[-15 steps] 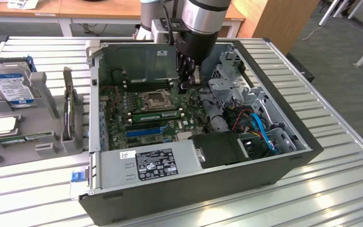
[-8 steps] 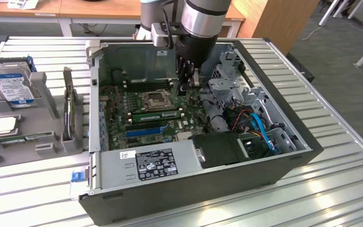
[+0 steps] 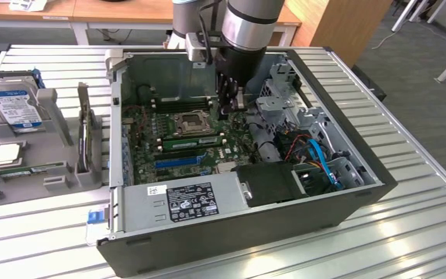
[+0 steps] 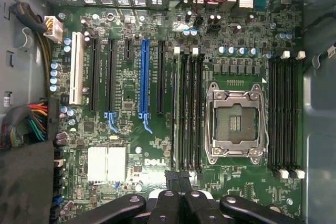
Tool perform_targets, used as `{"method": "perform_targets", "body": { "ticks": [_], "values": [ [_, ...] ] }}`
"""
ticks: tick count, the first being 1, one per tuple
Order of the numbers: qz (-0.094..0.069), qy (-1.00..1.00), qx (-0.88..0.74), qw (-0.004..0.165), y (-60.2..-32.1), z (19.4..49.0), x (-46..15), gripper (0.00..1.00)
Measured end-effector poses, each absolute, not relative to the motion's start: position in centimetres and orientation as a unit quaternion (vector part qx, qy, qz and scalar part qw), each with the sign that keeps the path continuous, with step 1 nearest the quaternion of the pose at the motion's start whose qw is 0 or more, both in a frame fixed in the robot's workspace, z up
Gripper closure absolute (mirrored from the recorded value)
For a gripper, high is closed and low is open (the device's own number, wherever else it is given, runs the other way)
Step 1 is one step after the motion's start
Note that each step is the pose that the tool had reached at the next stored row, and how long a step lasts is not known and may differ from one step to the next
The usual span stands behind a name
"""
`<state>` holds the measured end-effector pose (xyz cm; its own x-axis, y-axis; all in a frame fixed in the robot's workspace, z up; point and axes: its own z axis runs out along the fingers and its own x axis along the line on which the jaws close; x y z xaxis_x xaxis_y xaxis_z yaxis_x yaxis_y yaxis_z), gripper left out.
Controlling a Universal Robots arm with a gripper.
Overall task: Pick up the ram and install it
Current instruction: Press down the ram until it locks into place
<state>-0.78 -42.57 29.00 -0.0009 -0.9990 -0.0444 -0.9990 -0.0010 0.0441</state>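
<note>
**Q:** Where does the gripper stand, and in what state?

**A:** It hangs straight down inside the open computer case, just above the motherboard and beside the processor socket. In the wrist view the fingertips are pressed together with nothing visible between them, so the claw is clenched and empty.

**Q:** Where is the ram?

**A:** A green stick, the ram, stands on edge in a slot just beside the socket, on the side nearer the power supply. It appears seated, lying parallel to its neighbouring slots. A second stick lies flat in the grey holder at the exterior view's left, well apart from the case.

**Q:** Why approach from above?

**A:** The case lies on its side, so the slots face upward. A vertical arm meets them squarely, which suits pushing a thin board down along its edge. Closed fingers probably offer a blunt tip for such pressing.

**Q:** And the holder?

**A:** It keeps parts such as the hard drive in fixed, reachable poses.
</note>
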Motion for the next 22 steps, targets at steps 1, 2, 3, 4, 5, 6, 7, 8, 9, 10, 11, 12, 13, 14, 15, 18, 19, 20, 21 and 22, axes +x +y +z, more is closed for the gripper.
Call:
{"method": "perform_targets", "body": {
  "ticks": [1, 2, 3, 4, 5, 6, 7, 8, 9, 10, 11, 12, 13, 14, 15, 18, 19, 20, 21, 22],
  "values": [
    [0.031, 0.707, -0.707, 0.0, -42.6, 28.9, -0.8, 0.9],
    [0.031, 0.707, -0.707, 0.0, -42.6, 28.8, -0.8, 0.9],
    [0.031, 0.707, -0.707, 0.0, -42.6, 28.8, -0.8, 0.9],
    [0.031, 0.707, -0.707, 0.0, -42.6, 28.7, -0.8, 0.9],
    [0.031, 0.707, -0.707, 0.0, -42.6, 28.6, -0.8, 0.9],
    [0.031, 0.707, -0.707, 0.0, -42.6, 28.5, -0.8, 0.9],
    [0.031, 0.707, -0.707, 0.0, -42.6, 28.4, -0.8, 0.9],
    [0.031, 0.707, -0.707, 0.0, -42.6, 28.3, -0.8, 0.9],
    [0.031, 0.707, -0.707, 0.0, -42.6, 28.2, -0.8, 0.9],
    [0.031, 0.707, -0.707, 0.0, -42.6, 28.0, -0.8, 0.9],
    [0.031, 0.707, -0.707, 0.0, -42.6, 27.9, -0.8, 0.9],
    [0.031, 0.707, -0.707, 0.0, -42.6, 27.8, -0.8, 0.9],
    [0.031, 0.707, -0.707, 0.0, -42.6, 27.7, -0.8, 0.9],
    [0.031, 0.707, -0.707, 0.0, -42.6, 27.6, -0.8, 0.9],
    [0.031, 0.707, -0.707, 0.0, -42.6, 27.4, -0.8, 0.9],
    [0.031, 0.707, -0.707, 0.0, -42.6, 27.1, -0.8, 0.9],
    [0.031, 0.707, -0.707, 0.0, -42.6, 27.0, -0.8, 0.9],
    [0.031, 0.707, -0.707, 0.0, -42.6, 26.9, -0.8, 0.9],
    [0.031, 0.707, -0.707, 0.0, -42.6, 26.8, -0.8, 0.9],
    [0.031, 0.707, -0.707, 0.0, -42.6, 26.7, -0.8, 0.9]
  ]
}}
